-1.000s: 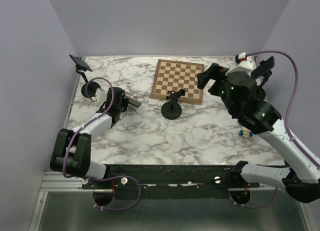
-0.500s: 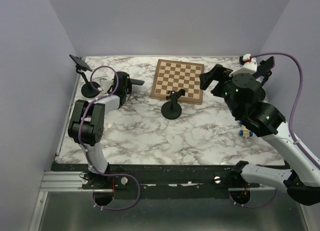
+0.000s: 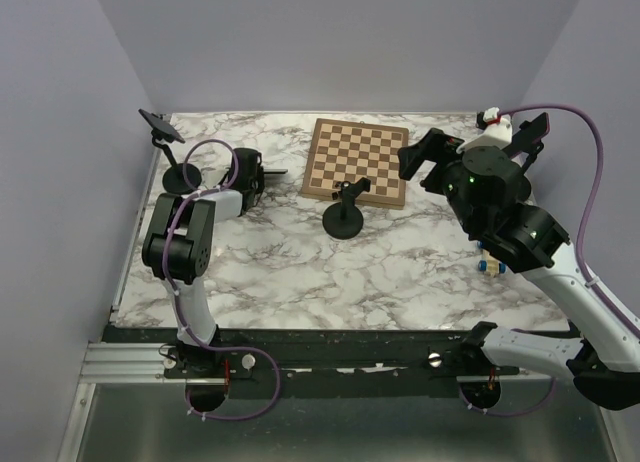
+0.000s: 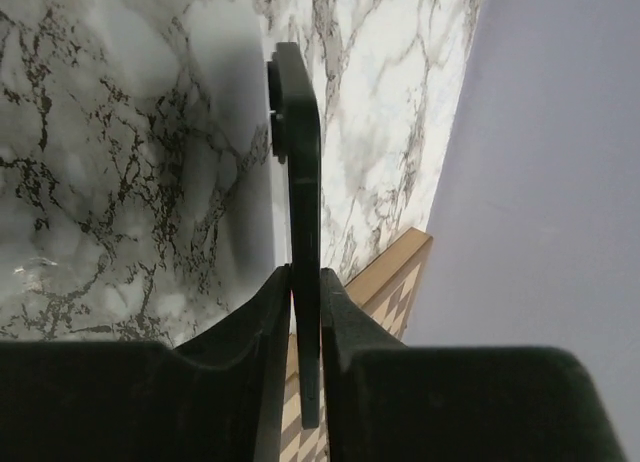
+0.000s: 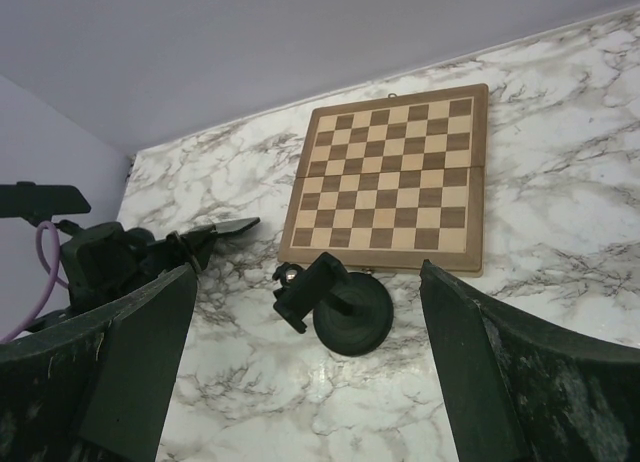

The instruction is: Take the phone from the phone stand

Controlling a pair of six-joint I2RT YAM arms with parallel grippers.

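Slim black phone (image 4: 303,212), seemingly, in left end effector (image 4: 305,278), veined marble table (image 3: 300,267)

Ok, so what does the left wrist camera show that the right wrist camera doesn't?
Left wrist only: a close-up of the phone seen edge-on, pinched between the fingers of the left tool. Right wrist only: the empty phone stand, the whole chessboard, and the right tool spread wide open. Both: the phone, at least a corner of the chessboard, and the marble table.
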